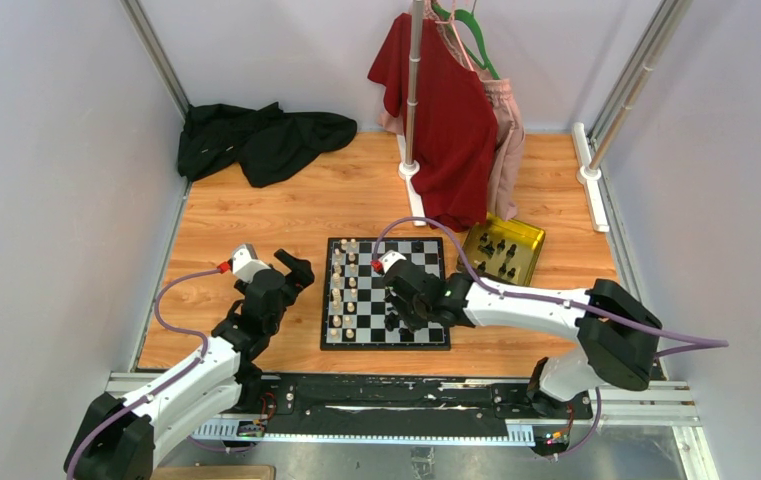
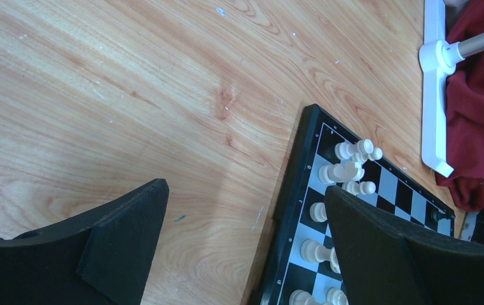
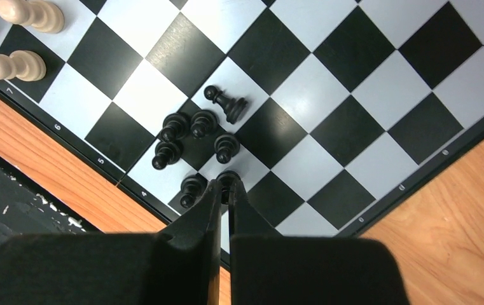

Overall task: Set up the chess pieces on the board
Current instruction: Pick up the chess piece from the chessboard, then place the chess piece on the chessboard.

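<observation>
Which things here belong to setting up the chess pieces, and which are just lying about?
Job: board, white pieces, black pieces, black piece in right gripper, gold tray of pieces.
Lying about: black cloth, red shirt, pink garment, clothes stand.

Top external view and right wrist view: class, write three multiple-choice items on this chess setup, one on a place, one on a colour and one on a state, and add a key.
1. Where is the yellow-gold tray relative to the board?
A) on it
B) beside its far right corner
C) off its left side

2. What colour are the pieces along the board's left side?
A) cream-white
B) black
C) red

3. How are the right fingers?
A) spread wide
B) closed on a black piece
C) out of view

Key:
1 B, the tray lies on the wood past that corner.
2 A, both files there are pale.
3 B, the tips meet around a pawn's head.
</observation>
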Tool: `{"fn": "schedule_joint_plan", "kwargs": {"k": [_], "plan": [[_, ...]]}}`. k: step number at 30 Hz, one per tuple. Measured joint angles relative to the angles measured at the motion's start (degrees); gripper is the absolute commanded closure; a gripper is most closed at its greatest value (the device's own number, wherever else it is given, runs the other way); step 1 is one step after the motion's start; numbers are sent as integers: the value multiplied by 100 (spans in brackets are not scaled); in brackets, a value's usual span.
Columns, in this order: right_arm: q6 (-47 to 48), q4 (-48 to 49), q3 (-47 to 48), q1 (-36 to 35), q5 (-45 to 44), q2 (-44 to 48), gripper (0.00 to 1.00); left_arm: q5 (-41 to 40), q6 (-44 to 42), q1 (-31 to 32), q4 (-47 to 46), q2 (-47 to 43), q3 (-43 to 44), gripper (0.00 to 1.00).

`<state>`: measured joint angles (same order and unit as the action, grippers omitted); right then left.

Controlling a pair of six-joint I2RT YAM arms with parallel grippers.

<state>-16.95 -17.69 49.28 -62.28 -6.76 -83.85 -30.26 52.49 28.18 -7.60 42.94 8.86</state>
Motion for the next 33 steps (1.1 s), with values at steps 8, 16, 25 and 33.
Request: {"fn": "schedule_joint_plan", "kwargs": {"k": [8,16,25,33], "plan": [[22,-391,223,13,-295,424,100,2,0,0,0,-2,0,0],[264,-411,439,741,-369,498,100,2,-2,0,0,-2,0,0],[579,-116,1082,1711,-114,-431,100,2,-2,0,0,33,0,0],[693,79,1552,2004,142,-1115,100,2,-4,0,-2,46,0,0]]}}
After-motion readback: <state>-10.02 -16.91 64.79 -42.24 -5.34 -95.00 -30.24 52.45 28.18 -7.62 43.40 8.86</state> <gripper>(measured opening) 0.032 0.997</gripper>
